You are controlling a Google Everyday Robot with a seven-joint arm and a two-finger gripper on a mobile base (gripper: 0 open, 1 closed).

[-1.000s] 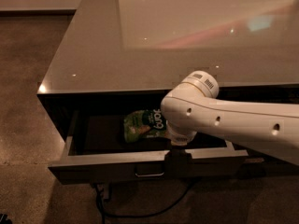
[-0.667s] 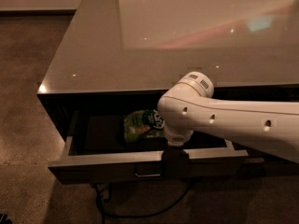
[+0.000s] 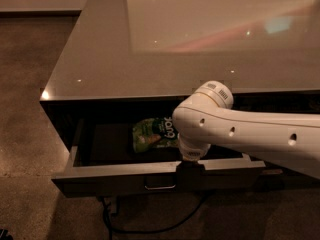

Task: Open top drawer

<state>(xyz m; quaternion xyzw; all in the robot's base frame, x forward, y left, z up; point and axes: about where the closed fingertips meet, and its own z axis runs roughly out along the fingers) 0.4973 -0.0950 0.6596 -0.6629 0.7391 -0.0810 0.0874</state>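
The top drawer (image 3: 125, 170) of the dark cabinet is pulled out toward me, with its flat dark front facing forward and a small metal pull handle (image 3: 160, 186) at its centre. A green snack bag (image 3: 150, 134) lies inside on the drawer floor. My white arm (image 3: 240, 134) reaches in from the right over the drawer. My dark gripper (image 3: 189, 173) hangs down at the drawer's front edge, just right of the handle. Part of the drawer's inside is hidden behind the arm.
The cabinet has a glossy grey top (image 3: 150, 49) with light reflections. A black cable (image 3: 145, 226) runs on the speckled floor under the drawer front. Open floor (image 3: 30, 109) lies to the left of the cabinet.
The arm's wrist shifted slightly left and back again. The drawer stays pulled out about the same distance, and the green bag has not moved.
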